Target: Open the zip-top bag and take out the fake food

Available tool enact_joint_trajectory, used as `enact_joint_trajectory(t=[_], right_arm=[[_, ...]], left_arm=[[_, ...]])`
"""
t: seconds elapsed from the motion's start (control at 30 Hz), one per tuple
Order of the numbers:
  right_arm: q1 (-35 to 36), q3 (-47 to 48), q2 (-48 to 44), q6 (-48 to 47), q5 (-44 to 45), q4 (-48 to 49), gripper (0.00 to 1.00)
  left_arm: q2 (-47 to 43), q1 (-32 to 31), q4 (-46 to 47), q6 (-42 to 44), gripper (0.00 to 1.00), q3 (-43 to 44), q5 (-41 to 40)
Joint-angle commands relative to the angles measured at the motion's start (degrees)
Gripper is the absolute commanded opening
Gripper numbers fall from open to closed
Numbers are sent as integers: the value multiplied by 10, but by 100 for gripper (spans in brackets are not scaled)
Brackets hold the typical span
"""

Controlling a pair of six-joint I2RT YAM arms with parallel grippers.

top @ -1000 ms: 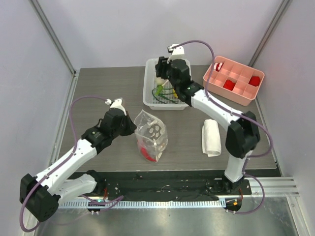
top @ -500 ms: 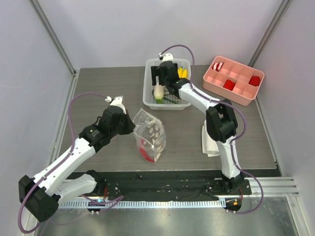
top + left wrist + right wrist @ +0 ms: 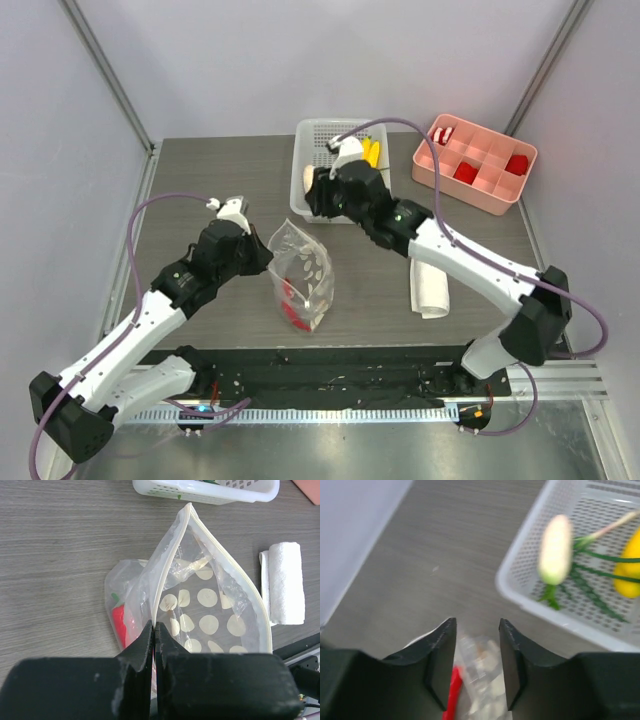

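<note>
Left pincer (image 3: 154, 630): clamped on the zip rim of the zip-top bag (image 3: 210, 615), holding its mouth up and gaping.
Right pincer (image 3: 477, 630): fingers apart, empty, hovering just above the bag, near the corner of the white basket (image 3: 520, 595).
Done: bag open; radish (image 3: 555, 550), banana (image 3: 630, 570) and green stems (image 3: 592, 577) lie in the basket.
Left to do: red chili (image 3: 122, 622) is inside the bag, low against the counter (image 3: 60, 555); it looks like the last piece.

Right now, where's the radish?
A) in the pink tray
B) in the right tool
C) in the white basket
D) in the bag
C: the radish lies inside the basket, while the right tool is open with nothing between its fingers.
</note>
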Motion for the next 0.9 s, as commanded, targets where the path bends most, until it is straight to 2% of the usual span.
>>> enact_joint_trajectory(t=[0.0, 0.07, 0.17, 0.2, 0.27, 0.33, 0.53, 0.87], right_arm=[[68, -38, -31, 41, -13, 8, 42], [96, -51, -24, 72, -17, 6, 42], [112, -47, 10, 135, 1, -45, 26], [117, -42, 17, 145, 8, -62, 23], [132, -33, 32, 162, 53, -95, 23], [139, -35, 41, 164, 62, -97, 23], [140, -35, 93, 180, 16, -92, 23], [145, -67, 171, 206, -35, 7, 22]], left_arm=[[-16, -1, 36, -7, 0, -7, 6], [-16, 0, 39, -10, 0, -6, 13], [-14, -1, 41, -12, 0, 0, 20], [-13, -1, 41, -12, 0, 2, 22], [-13, -1, 41, -14, 0, 2, 25], [-13, -1, 41, -17, 1, 1, 28], [-12, -1, 48, -31, 0, -4, 39], [-23, -1, 55, -48, 0, -12, 49]])
